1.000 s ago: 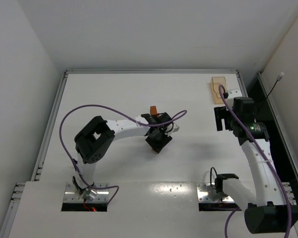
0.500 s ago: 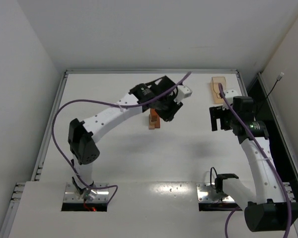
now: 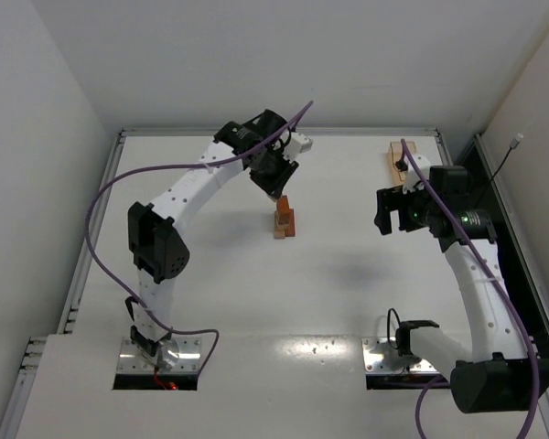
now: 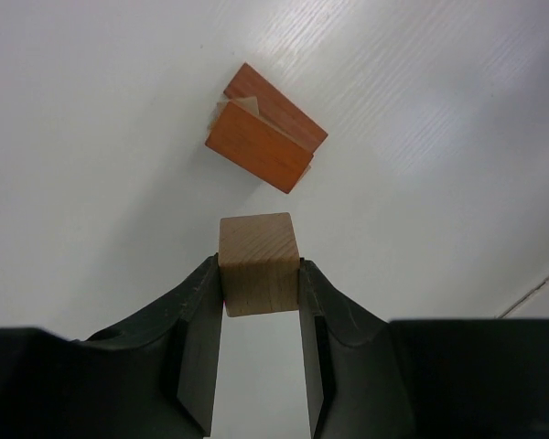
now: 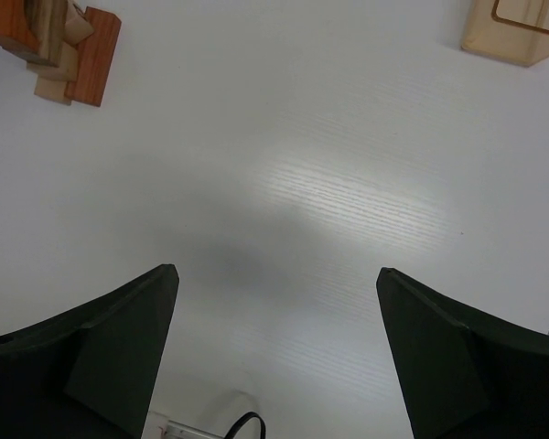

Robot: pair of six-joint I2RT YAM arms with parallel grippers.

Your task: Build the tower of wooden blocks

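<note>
Left hand (image 3: pixel 277 186) is seen pinching a tan cube (image 4: pixel 258 265), and within the last second it has been carried across to just beyond the tower (image 3: pixel 284 222). The left arm is stretched far forward, wrist tipped down. The right hand (image 5: pixel 276 272) is held spread and empty, well to the right. The tower stands mid-surface (image 3: pixel 348 274). Placement of the cube on top is judged imminent.

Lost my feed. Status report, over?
Left gripper shut on tan cube, near tower. Right gripper open, empty. Nothing between cube and tower.
</note>
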